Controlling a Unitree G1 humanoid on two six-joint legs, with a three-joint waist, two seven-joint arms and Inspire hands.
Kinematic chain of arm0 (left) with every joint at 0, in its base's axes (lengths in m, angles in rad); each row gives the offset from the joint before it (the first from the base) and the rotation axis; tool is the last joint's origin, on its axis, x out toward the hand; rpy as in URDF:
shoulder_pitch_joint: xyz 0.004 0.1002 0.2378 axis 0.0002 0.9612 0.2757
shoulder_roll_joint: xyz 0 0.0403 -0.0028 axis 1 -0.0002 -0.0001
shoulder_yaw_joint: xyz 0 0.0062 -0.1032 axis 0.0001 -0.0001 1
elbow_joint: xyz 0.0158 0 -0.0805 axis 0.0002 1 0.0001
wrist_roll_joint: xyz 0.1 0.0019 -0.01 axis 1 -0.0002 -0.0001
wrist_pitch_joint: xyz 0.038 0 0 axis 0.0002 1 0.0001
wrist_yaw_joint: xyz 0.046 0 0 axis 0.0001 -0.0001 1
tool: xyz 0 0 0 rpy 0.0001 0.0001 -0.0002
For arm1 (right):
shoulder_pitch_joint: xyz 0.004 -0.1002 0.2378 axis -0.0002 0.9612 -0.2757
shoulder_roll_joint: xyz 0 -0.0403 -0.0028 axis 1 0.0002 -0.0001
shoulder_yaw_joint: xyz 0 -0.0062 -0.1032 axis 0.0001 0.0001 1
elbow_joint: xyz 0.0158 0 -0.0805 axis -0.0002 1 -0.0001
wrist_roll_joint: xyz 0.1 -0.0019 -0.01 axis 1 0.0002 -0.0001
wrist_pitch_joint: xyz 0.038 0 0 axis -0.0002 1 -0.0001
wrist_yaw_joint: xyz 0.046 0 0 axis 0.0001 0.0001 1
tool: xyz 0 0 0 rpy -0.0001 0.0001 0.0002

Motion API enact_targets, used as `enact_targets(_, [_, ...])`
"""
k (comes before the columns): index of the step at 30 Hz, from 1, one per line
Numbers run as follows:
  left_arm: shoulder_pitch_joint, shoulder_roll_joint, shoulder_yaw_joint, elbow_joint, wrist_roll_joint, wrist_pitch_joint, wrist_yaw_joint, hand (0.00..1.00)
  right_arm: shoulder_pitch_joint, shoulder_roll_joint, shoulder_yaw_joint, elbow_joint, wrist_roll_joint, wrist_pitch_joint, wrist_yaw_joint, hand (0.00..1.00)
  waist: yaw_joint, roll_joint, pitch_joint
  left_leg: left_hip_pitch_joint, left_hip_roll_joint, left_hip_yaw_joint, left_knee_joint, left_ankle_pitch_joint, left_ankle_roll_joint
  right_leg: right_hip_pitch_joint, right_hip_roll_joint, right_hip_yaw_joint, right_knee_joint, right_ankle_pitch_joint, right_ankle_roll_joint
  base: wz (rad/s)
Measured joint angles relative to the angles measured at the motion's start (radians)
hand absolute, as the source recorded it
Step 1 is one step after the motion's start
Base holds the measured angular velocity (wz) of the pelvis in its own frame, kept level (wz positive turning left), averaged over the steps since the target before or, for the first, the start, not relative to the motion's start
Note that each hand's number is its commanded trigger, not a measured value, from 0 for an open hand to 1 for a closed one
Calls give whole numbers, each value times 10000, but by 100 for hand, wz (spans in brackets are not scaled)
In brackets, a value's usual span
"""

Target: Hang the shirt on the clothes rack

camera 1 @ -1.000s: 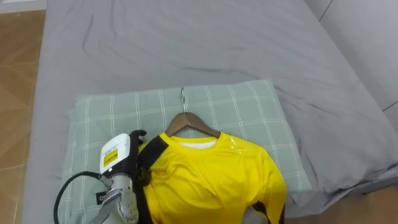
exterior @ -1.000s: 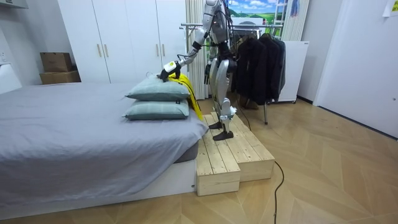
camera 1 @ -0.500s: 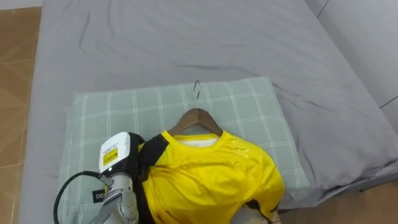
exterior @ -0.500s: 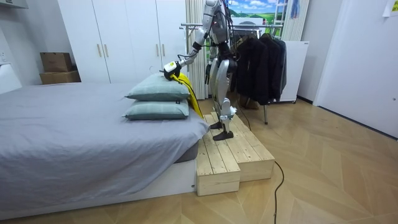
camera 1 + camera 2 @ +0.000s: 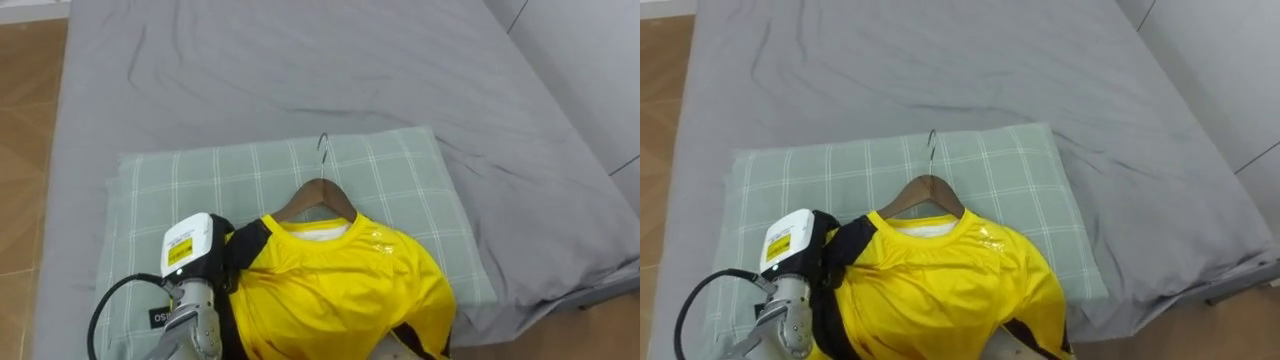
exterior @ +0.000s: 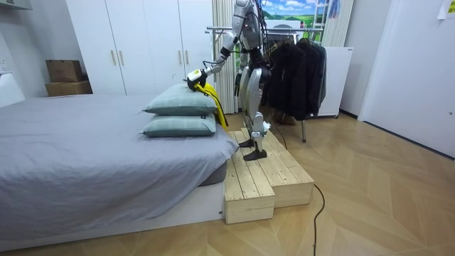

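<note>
Left eye view showed the bright yellow T-shirt with black trim (image 5: pixel 340 290) lying in the lower middle of the frame. It was already threaded on a brown wooden hanger (image 5: pixel 315 195), whose thin metal hook (image 5: pixel 322 145) pointed toward the top of the frame. Shirt and hanger rested on a pale green checked pillow (image 5: pixel 200 180) on the grey-sheeted bed (image 5: pixel 300 60).

My left hand (image 5: pixel 205 268) sat at the lower left, pressed into the shirt's shoulder where the black trim bunched. Cloth hid its grip, but it was closed on the shirt. A pale shape at the bottom edge under the hem was probably my right hand (image 5: pixel 395 348), but too little of it showed to judge.

In the room view I stood on a low pale wooden platform (image 6: pixel 266 171) at the bed's side. My left hand (image 6: pixel 193 76) was at the top pillow and the shirt trailed down the pillow's edge. The metal clothes rack hung with dark garments (image 6: pixel 295 75) stood behind me at the upper right.

I judged the step to be lifting the shirt clear for the rack. Doing it well meant taking the wood of the hanger, not cloth alone, so that the shirt could not slide off. The hook also needed to stay free and upright, and the hem had to clear the pillow before I turned.
</note>
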Motion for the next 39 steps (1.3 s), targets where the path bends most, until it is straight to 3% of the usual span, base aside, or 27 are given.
enact_targets(10, [11,-29,73,104,-147,22,1,100,-74,49,-3,8,-34,1,-4,0,12,24,-16,177,5,78,-47,3,-2,117,31,192,-5,2,-4,-2])
enact_targets(12, [16,-110,59,117,-631,23,1,100,-72,48,11,4,-25,-11,-4,0,13,45,-20,306,-1,87,-91,3,-2,224,24,179,-22,2,-3,-3])
enact_targets(16, [70,-193,63,58,-1765,9,0,100,-69,27,6,-13,-16,-19,-18,0,41,126,-88,366,-11,81,-98,33,-5,298,12,142,-14,3,-4,1])
enact_targets(18, [86,-225,62,25,-2083,-17,-1,100,-73,20,-7,-6,-25,-19,-6,0,96,167,-224,412,-33,48,-181,101,-6,312,-1,121,-13,4,-6,4])
enact_targets(21, [160,-246,78,-93,-2078,-127,-13,100,47,8,-17,-1,-15,-26,-2,0,212,159,-275,576,-27,30,-198,110,-14,476,-1,81,-18,5,-8,0])
enact_targets(23, [492,-251,101,-680,-2075,-224,-15,100,162,0,-68,-8,-16,-19,-4,0,323,145,-344,722,-27,-20,-214,117,-25,667,6,38,-89,6,-10,6])
enact_targets(28, [880,-285,101,-1551,-2131,-276,-14,100,334,15,-115,36,55,-18,-3,0,536,124,-370,1220,-67,-183,-294,118,-29,1320,2,-73,-341,16,-31,10])
enact_targets(31, [1485,-301,149,-2741,-2512,-297,-15,100,440,82,-149,47,0,-27,-4,0,676,115,-487,1588,-87,-184,-452,130,-40,1696,-1,-93,-493,11,-23,0])
enact_targets(32, [1804,-317,197,-3295,-2524,-348,-15,100,546,131,-295,49,-57,-31,-5,0,784,99,-582,1719,-89,-188,-514,130,-41,1827,4,-95,-548,12,-24,0])
enact_targets(34, [2209,-328,267,-4023,-2491,-379,-17,100,620,205,-464,124,-90,-27,-19,0,873,62,-650,1871,-104,-265,-543,130,-42,2039,-2,-189,-622,10,-23,11])
enact_targets(39, [3029,-349,416,-5352,-2456,-384,-27,100,772,280,-717,124,-80,-26,-4,0,1057,35,-649,2314,-226,-498,-652,136,-57,2620,-25,-405,-883,8,-25,15])
